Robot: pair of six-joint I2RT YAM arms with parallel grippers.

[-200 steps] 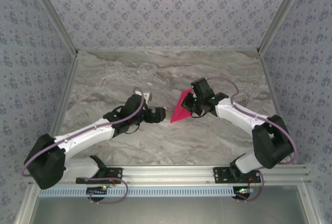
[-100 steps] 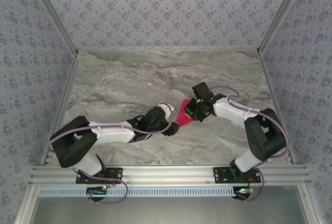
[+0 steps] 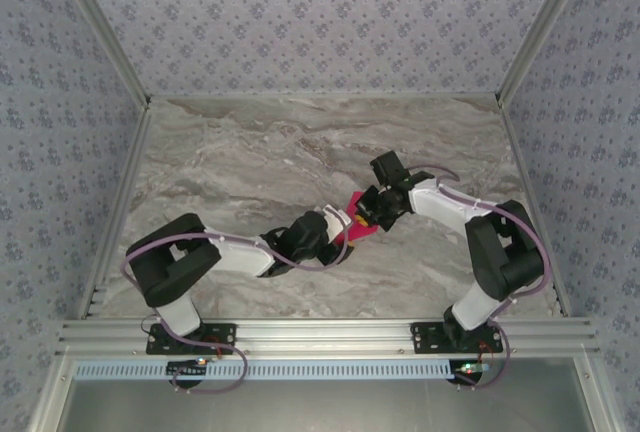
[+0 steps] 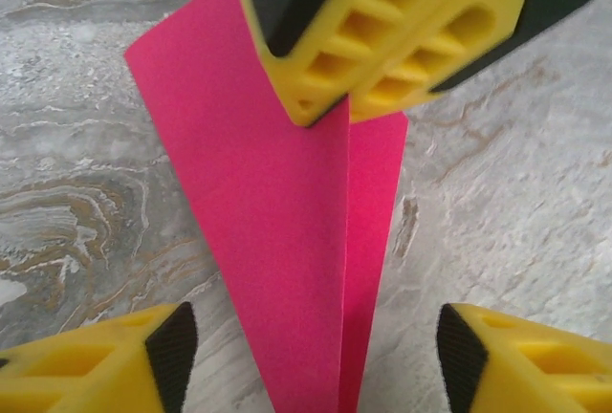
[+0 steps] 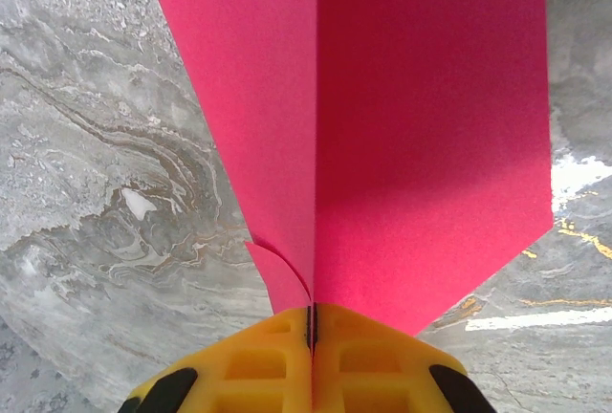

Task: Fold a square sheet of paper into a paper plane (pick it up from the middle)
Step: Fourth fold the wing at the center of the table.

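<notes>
Thing of the task: folded magenta-pink paper [image 3: 353, 218], thin and plain, narrowing to a point, with one straight crease along its length.
Place of the paper: about the middle of the grey marbled tabletop [image 3: 220, 152], slightly to the right and toward the near side, between the two gripper tips.
Right gripper [image 5: 311, 329]: clenched on the paper, yellow fingers pressed together with the crease pinched in their seam, one pink flap spreading to each side.
Left gripper [image 4: 311, 360]: released, jaws standing apart, a yellow finger with a black pad [image 4: 174, 351] on either side of the paper's narrow end, neither pad touching it.
Arms: reaching in from the near left and the near right, tips just beside each other over the paper.
Contact with the tabletop: cannot tell whether the paper's lower edge rests on the marble.
</notes>
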